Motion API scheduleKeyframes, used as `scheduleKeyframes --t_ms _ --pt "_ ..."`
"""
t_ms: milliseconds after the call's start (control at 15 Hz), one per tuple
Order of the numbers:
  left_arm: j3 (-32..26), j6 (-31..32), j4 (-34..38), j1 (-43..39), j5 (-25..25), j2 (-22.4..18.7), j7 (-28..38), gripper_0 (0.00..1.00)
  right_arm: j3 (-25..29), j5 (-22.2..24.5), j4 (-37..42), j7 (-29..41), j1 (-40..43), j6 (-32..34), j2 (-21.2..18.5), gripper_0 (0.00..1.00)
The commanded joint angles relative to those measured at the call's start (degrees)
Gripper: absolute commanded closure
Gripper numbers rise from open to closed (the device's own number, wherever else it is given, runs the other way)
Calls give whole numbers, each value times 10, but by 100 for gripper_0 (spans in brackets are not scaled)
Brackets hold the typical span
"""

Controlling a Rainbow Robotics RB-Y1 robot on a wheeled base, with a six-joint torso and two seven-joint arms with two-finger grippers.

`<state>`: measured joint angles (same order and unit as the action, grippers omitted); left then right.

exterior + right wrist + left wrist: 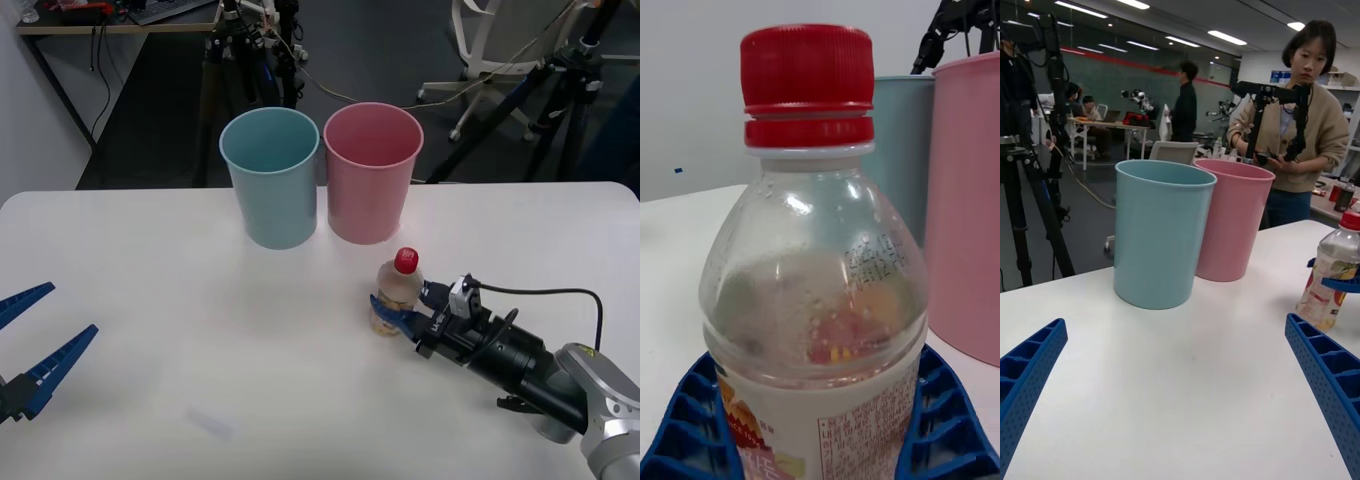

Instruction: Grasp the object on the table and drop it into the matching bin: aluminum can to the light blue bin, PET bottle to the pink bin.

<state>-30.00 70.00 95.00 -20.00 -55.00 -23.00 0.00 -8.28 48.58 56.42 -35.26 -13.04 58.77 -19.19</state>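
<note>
The bottle [399, 293] stands upright on the white bench [200, 330], in front of the pink bin [372, 172] and a little apart from it. It is small and clear, with a red screw cap, a mostly see-through upper body and a mostly white label with red lettering low down. The right claw [392, 312] has its blue ribbed fingers [692, 420] closed against the label on both sides. The blue bin [271, 177] stands just beside the pink bin. The left claw [28, 345] hangs spread wide and empty, well apart from the bottle.
</note>
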Motion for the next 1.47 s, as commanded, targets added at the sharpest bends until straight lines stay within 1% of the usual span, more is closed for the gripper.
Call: scheduleKeyframes --t_ms 67,200,400,467,667,800,867,1067,1267,1467 --pt "0 0 0 0 0 0 0 0 0 -3 0 0 0 2 -5 100" --pt "0 0 0 0 0 0 0 0 0 -5 1 1 1 3 -8 100" --pt "0 0 0 0 0 0 0 0 0 -17 7 4 11 15 -27 100" --pt "0 0 0 0 0 0 0 0 0 -18 21 5 21 14 -35 100" --pt "0 0 0 0 0 0 0 0 -6 -30 109 22 78 -16 -68 100" --pt "0 0 0 0 0 0 0 0 -47 -86 171 32 112 -55 -117 100" --pt "0 0 0 0 0 0 0 0 -60 -105 210 34 131 -84 -140 100" --pt "0 0 0 0 0 0 0 0 -65 -140 334 47 195 -155 -197 100" --pt "0 0 0 0 0 0 0 0 -71 -204 460 57 254 -237 -274 100" --pt "0 0 0 0 0 0 0 0 -71 -277 556 63 278 -292 -355 100"
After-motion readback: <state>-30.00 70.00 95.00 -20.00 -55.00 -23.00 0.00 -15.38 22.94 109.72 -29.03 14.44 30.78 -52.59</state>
